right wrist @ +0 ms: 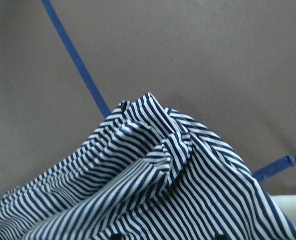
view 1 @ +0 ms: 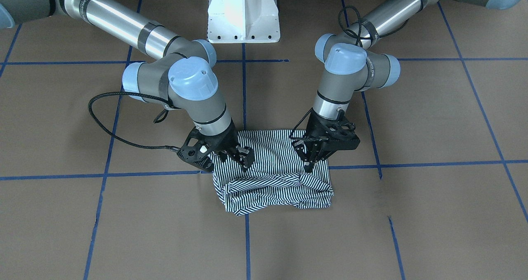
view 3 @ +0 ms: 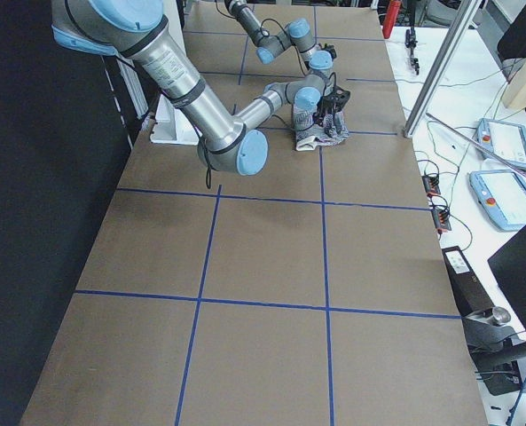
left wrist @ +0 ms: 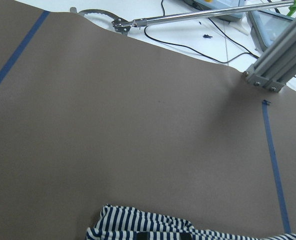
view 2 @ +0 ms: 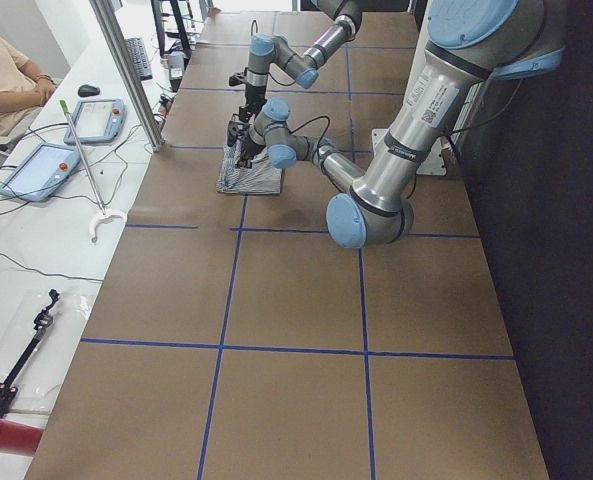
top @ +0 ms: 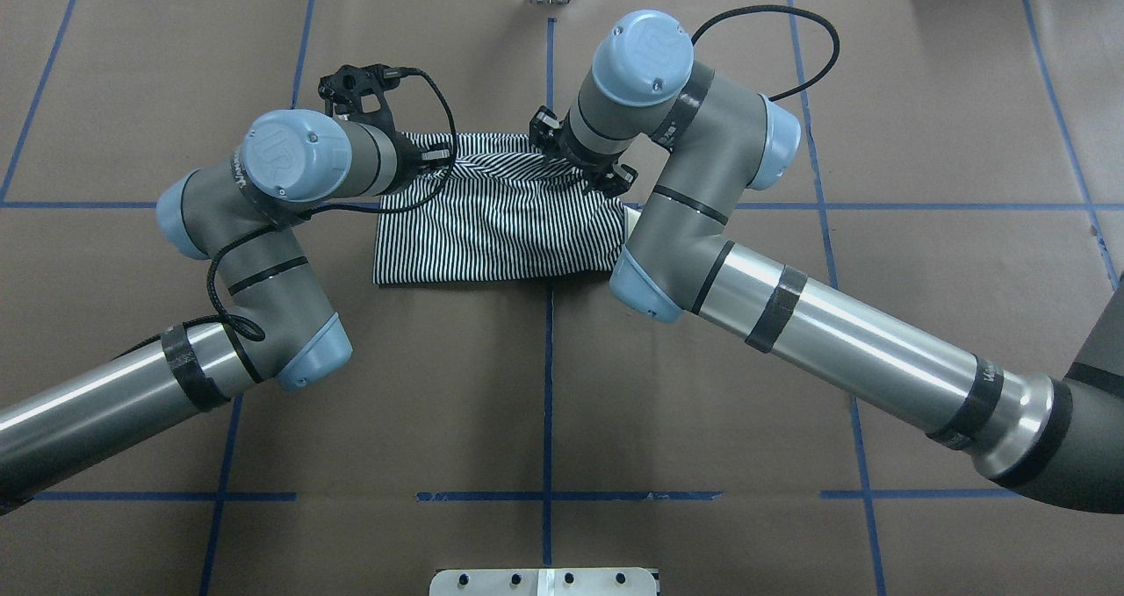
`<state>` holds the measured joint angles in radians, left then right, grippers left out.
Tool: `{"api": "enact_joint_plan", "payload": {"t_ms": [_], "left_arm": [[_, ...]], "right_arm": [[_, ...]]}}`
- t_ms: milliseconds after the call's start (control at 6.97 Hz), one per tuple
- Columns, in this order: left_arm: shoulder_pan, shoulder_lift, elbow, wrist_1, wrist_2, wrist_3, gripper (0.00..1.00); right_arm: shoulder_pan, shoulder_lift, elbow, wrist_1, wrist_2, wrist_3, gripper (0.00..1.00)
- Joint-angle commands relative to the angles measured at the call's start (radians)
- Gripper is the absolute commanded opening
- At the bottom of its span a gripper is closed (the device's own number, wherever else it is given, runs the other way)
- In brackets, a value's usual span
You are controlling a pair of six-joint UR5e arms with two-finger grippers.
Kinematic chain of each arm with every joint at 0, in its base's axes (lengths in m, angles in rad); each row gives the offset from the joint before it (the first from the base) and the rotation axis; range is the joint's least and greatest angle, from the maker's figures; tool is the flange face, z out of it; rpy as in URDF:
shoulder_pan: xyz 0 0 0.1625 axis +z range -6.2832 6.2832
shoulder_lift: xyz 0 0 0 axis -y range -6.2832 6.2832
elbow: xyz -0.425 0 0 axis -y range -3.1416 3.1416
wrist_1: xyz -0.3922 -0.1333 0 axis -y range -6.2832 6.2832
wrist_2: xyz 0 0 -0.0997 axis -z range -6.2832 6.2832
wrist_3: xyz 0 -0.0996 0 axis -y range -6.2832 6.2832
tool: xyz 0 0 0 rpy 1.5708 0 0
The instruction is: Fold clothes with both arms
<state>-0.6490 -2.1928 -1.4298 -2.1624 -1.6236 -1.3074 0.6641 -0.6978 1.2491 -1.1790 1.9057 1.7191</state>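
The navy-and-white striped shirt [view 1: 272, 156] lies folded into a rough rectangle [top: 500, 227] at the table's middle, with a rumpled ridge along the edge far from the robot. Both arms reach over that far edge. My left gripper [view 1: 308, 166] points down at a slant with its fingers together on the fabric. My right gripper [view 1: 236, 159] stands at the other corner, its fingers [view 1: 247, 159] spread with striped cloth between them. In the right wrist view the fabric [right wrist: 152, 180] is bunched up into a peak. The left wrist view shows only the shirt's edge [left wrist: 138, 222]. The collar and placket are hidden.
The white pedestal base [view 1: 243, 12] stands behind the shirt on the robot's side. Blue tape lines [view 1: 288, 170] cross the brown table. Beyond the far edge are an aluminium post [left wrist: 277, 60], cables, tablets [view 2: 36, 170] and a seated person [view 2: 1, 70].
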Motion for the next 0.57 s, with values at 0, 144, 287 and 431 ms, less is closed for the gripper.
{"api": "enact_joint_plan", "payload": {"t_ms": [0,144,287,431], "left_arm": [[0.037,-0.01,0.006,0.003,-0.016,0.078,0.0],[0.038,-0.013,0.014,0.001,-0.016,0.079,0.0],[0.039,-0.043,0.066,-0.004,-0.012,0.088,0.0],[0.025,-0.068,0.13,-0.01,-0.007,0.117,0.0]], "right_arm": [[-0.033,-0.028,0.001,-0.002,-0.016,-0.047,0.0],[-0.034,-0.028,0.001,-0.004,-0.025,-0.058,0.0],[-0.034,-0.028,-0.002,-0.004,-0.03,-0.065,0.0],[-0.032,-0.022,-0.017,-0.002,-0.042,-0.087,0.0]]}}
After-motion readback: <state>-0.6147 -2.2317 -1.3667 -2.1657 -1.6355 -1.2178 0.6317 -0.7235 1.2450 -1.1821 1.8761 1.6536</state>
